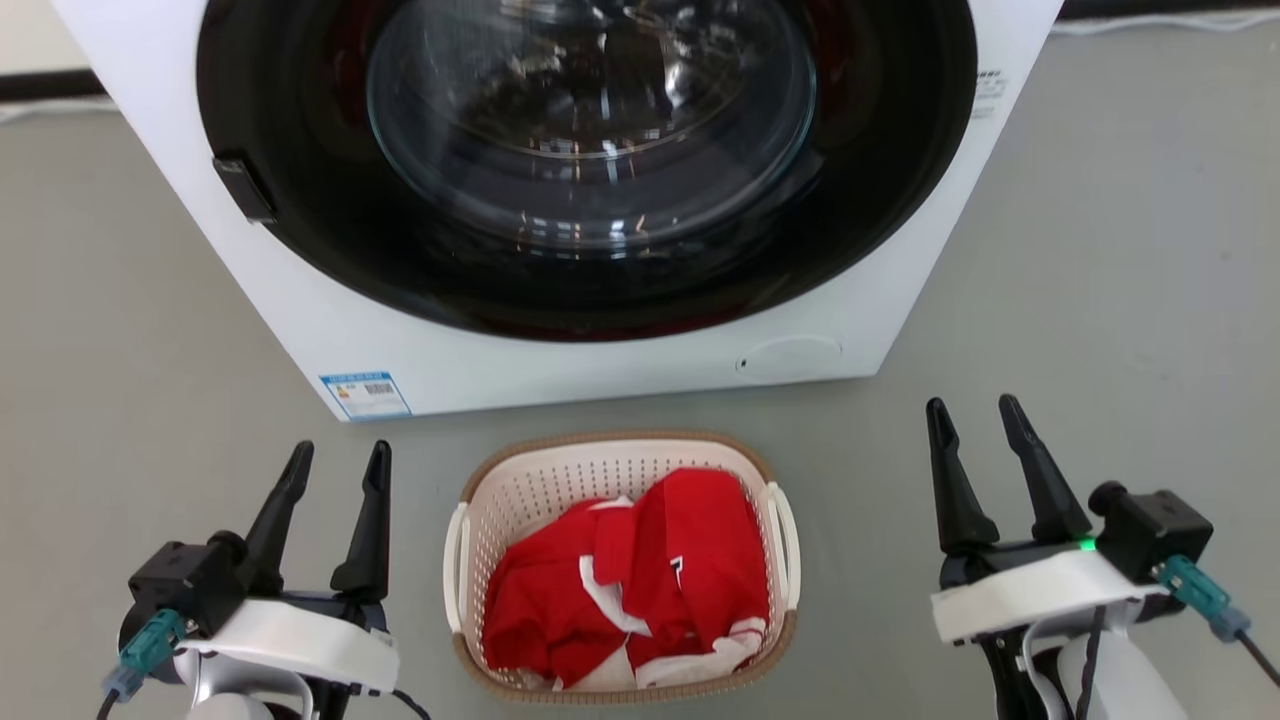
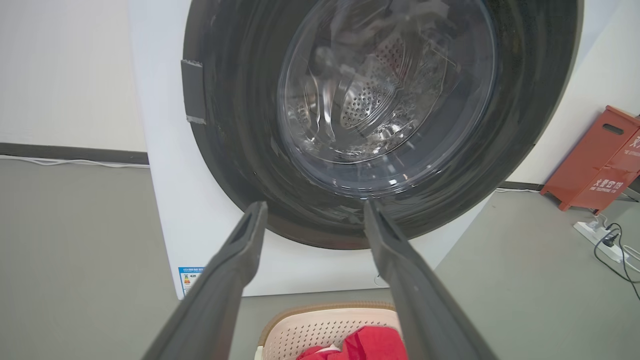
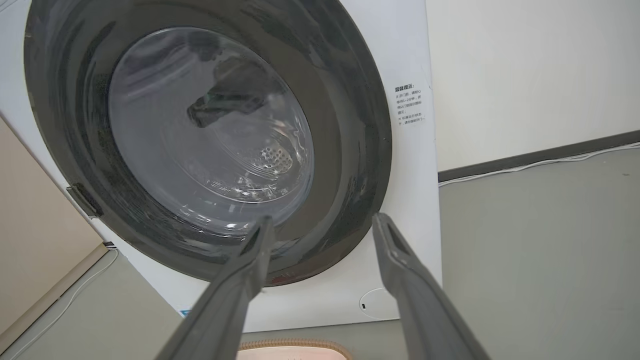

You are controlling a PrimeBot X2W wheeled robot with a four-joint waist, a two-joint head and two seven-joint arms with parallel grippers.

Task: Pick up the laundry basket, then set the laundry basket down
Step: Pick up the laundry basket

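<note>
The laundry basket (image 1: pixel 560 480) of red clothes (image 1: pixel 650 570) sits on the floor (image 1: pixel 1100 300) just before the washing machine (image 1: pixel 600 365). Left pincer (image 1: pixel 341 450) and right pincer (image 1: pixel 972 403), both apart and empty, also wait before the machine, likely staged for the side handles (image 1: pixel 786 545).

laundry basket (image 1: pixel 540 488) – clothes (image 1: pixel 690 560) inside, before washing machine (image 1: pixel 560 372)

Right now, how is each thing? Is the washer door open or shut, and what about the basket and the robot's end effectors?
washing machine door: shut.
laundry basket: upright on the floor, not lifted, nothing gripping it.
red clothes: crumpled inside the laundry basket.
left end effector: open, empty.
right end effector: open, empty.
</note>
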